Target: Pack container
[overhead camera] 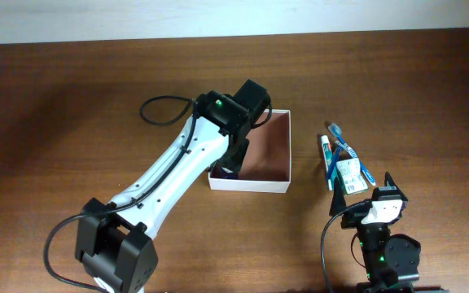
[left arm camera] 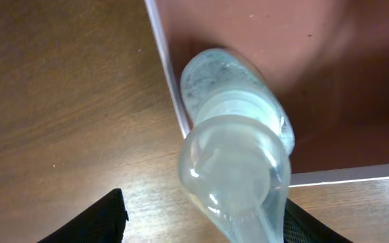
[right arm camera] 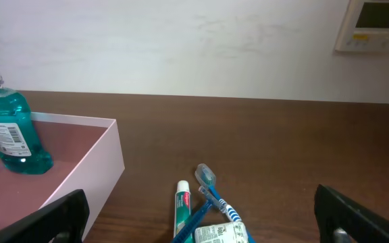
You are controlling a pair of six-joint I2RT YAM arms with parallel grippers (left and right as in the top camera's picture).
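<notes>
While the left arm leans over the container [overhead camera: 271, 150] mid-table [overhead camera: 72, 98], the overhead view shows a toothbrush [overhead camera: 352, 153], toothpaste [overhead camera: 326, 150] and a packet [overhead camera: 348, 172] lying unpacked to its right. The right gripper [overhead camera: 365, 194], spread wide and empty, sits near them.

From the left wrist, a mouthwash bottle [left arm camera: 235, 115] sits in the container's near left corner, so packing looks barely begun. The left gripper [left arm camera: 204, 216] straddles it; gripping or not, I cannot tell.

From the right wrist, the bottle stands upright. Its label [right arm camera: 9, 131] and the toothpaste print are too small to read.
</notes>
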